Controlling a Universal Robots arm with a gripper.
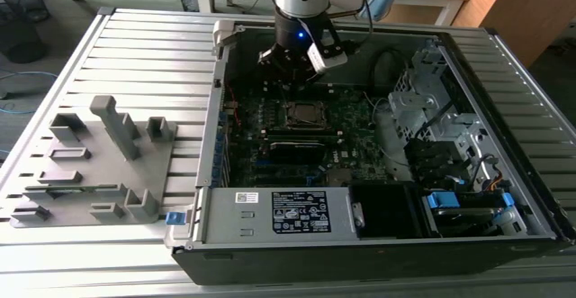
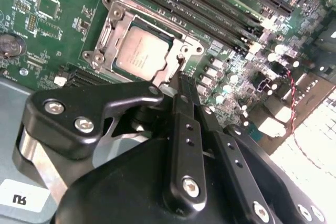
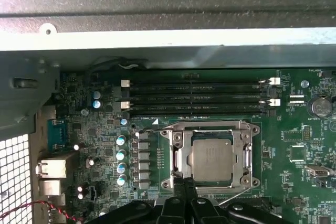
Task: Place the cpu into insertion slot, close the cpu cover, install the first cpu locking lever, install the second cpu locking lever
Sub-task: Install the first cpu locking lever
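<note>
The cpu (image 3: 212, 158), with a dull silver top, lies flat in the insertion slot (image 1: 289, 116) on the green board. The cpu cover (image 3: 181, 156), a silvery frame plate, lies down around the cpu (image 2: 140, 51), which shows through its window. My gripper (image 3: 185, 182) has its black fingers together at the socket's near edge, and I see nothing between them. Its tips (image 2: 181, 80) are by a corner of the cover (image 2: 113, 30). A thin silvery lever rod (image 3: 234, 198) slants beside the fingers. In the exterior view the gripper (image 1: 290, 82) hangs just behind the socket.
Memory slots (image 3: 194, 98) run along the far side of the socket, with the case wall (image 3: 157, 40) beyond them. A black card module (image 1: 301, 151), a labelled power supply box (image 1: 288, 212) and drive cages (image 1: 432, 109) fill the case. A grey fixture (image 1: 99, 163) stands at the exterior view's left.
</note>
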